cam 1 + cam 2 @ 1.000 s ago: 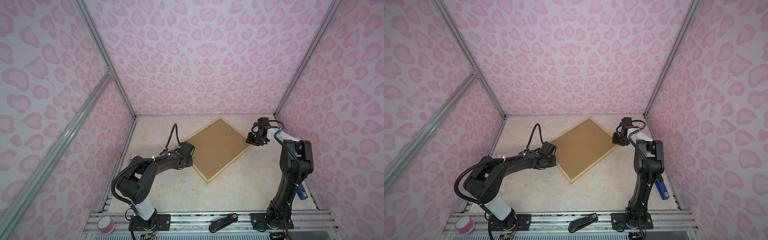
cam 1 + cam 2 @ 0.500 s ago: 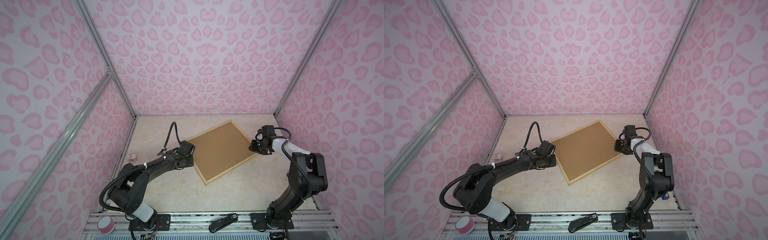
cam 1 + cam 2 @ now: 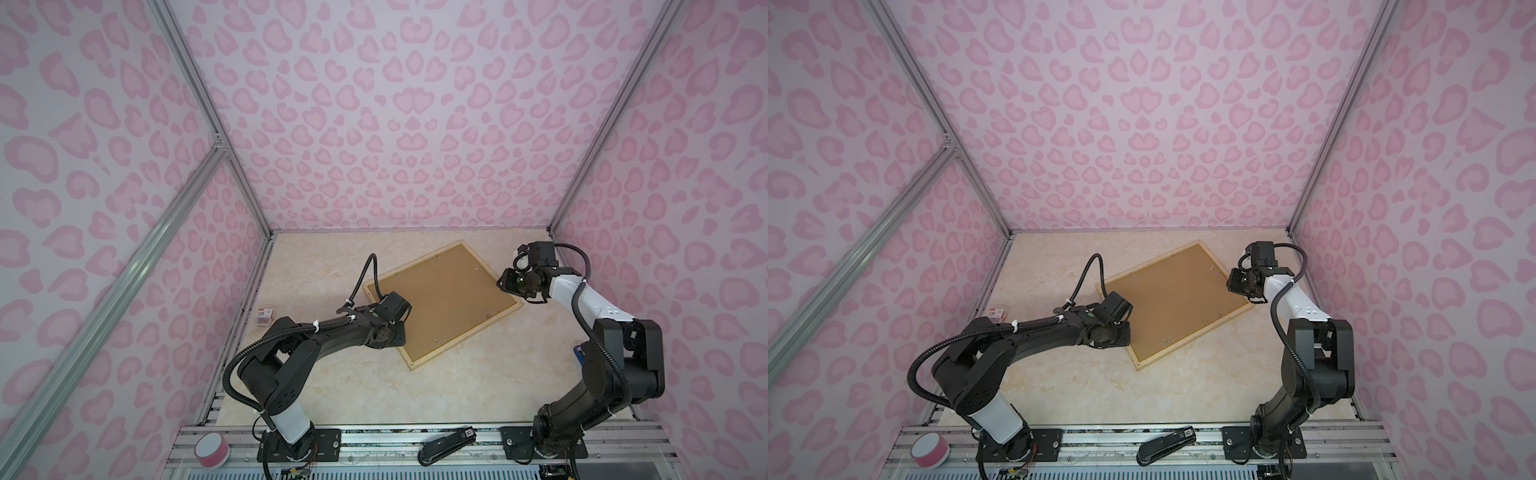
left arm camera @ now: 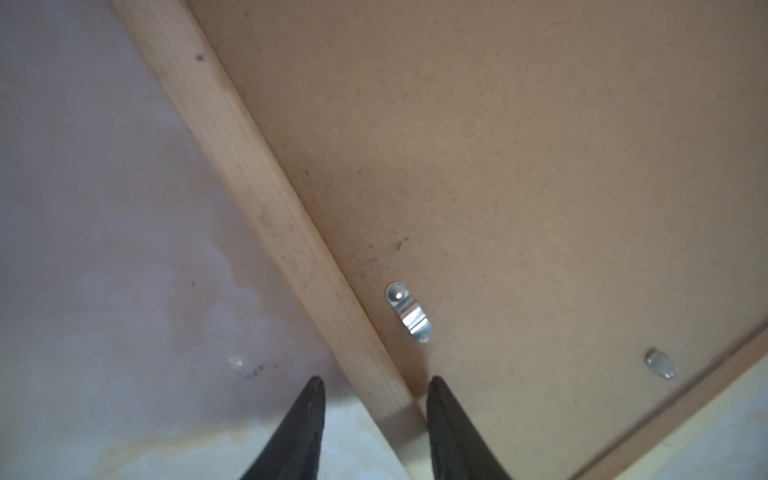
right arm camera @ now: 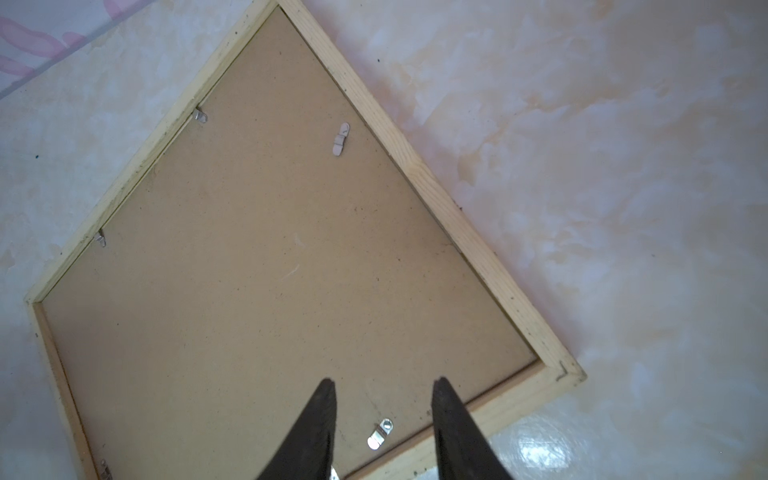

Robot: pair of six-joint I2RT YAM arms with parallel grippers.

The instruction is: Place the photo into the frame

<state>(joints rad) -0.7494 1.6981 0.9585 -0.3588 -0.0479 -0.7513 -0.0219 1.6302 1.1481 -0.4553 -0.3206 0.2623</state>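
Straddling one strip of the frame [image 4: 257, 187], the left gripper [image 4: 374, 380] has its fingers [image 4: 299, 432] spread. One tip is over bare tabletop [image 3: 332, 266] and the other over the brown backing board [image 4: 519, 166]. There is a gap on each side of the pale rail, so nothing is pinched. That stance would suit steadying the rail or closing on it.

The right gripper [image 5: 382, 380] also has its fingers [image 5: 316, 432] apart and empty. It hangs over the board just inside the frame's strip that faces the tabletop's right edge. A metal tab [image 5: 380, 434] lies below the gap, and that tab is probably its target, since such tabs lock the board in.

The frame lies flat with its back up, turned corner-on, around the middle of the tabletop, a little right of centre. This leaves each arm a side of its own to reach.

No part of the photo shows. The board fills the frame, so the photo may lie beneath it, but I cannot tell.
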